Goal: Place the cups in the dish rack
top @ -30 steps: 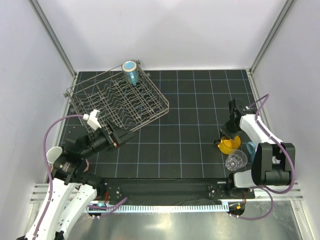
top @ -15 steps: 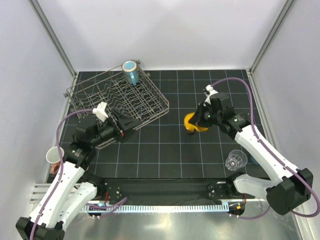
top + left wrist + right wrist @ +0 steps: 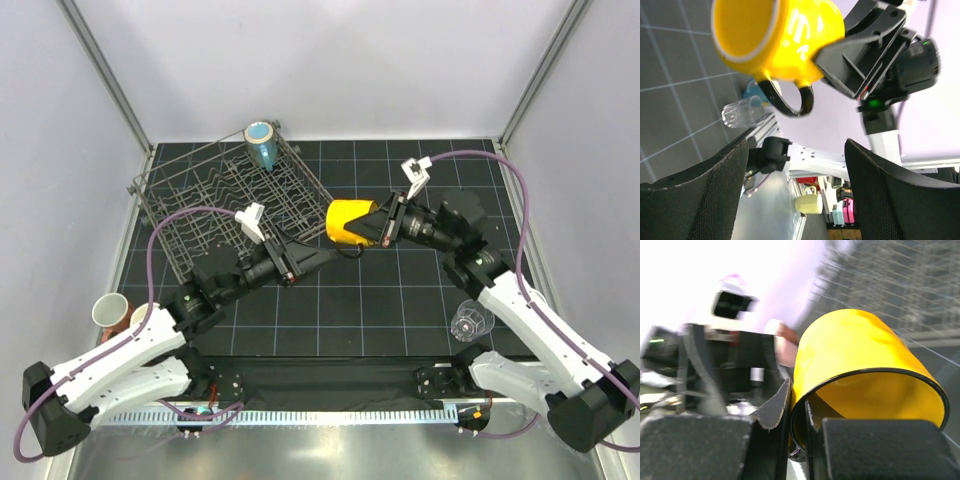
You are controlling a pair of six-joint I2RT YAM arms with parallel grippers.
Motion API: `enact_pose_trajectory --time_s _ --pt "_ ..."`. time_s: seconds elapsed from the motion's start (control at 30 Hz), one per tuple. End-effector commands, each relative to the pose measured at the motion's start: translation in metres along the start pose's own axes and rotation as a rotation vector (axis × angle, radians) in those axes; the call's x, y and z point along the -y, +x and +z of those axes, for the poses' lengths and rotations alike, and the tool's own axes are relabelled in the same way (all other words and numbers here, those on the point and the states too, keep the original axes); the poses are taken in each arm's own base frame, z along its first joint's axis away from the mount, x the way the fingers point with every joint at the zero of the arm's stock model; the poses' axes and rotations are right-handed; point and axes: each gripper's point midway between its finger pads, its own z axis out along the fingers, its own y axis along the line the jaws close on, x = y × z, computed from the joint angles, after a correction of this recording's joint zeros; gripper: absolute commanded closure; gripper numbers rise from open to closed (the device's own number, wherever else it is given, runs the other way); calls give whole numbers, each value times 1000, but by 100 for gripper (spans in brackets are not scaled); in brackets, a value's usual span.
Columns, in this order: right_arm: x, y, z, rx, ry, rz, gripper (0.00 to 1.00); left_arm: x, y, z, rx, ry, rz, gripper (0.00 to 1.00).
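Observation:
My right gripper [image 3: 380,228] is shut on the rim of the yellow mug [image 3: 349,222] and holds it on its side above the mat, just right of the dish rack [image 3: 200,215]. In the right wrist view the fingers [image 3: 774,407] pinch the mug's wall [image 3: 860,347], one inside and one outside. My left gripper [image 3: 312,262] is open and empty, just below and left of the mug, which fills the top of its view [image 3: 775,35]. A light blue cup [image 3: 262,143] stands in the rack's far corner. The clear tumbler [image 3: 472,322] stands at the right front.
Two salmon-pink cups [image 3: 112,311] sit off the mat's left edge. In the left wrist view a blue cup [image 3: 752,92] shows beside the tumbler [image 3: 740,114]. The rack lies tilted at the back left, its near right corner close to the mug.
My right arm lifted the yellow mug from the right front and carried it left to the rack's right corner. My left arm stretched out rightwards under the mug.

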Motion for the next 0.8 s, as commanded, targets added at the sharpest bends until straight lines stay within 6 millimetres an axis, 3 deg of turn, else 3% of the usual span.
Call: enact_pose_trajectory --time_s 0.0,0.07,0.27,0.4,0.57,0.63,0.73,0.77 --pt "-88 -29 -29 162 -378 -64 96 39 -18 5 145 135 54 25" --pt "-99 -28 -37 182 -429 -75 96 43 -7 9 131 148 60 25" --pt "-109 -15 -47 188 -477 -77 96 52 15 28 94 193 56 25" --pt "-110 -10 -52 196 -505 -62 96 58 19 34 90 209 67 28" --pt "-112 -3 -56 187 -527 -35 96 60 14 32 121 221 84 40" --pt "-111 1 -57 181 -527 -28 96 59 14 32 122 218 80 47" --pt "-109 4 -56 172 -523 -36 96 56 16 34 118 216 75 66" --pt "-107 5 -55 171 -516 -37 96 54 17 35 116 212 74 93"
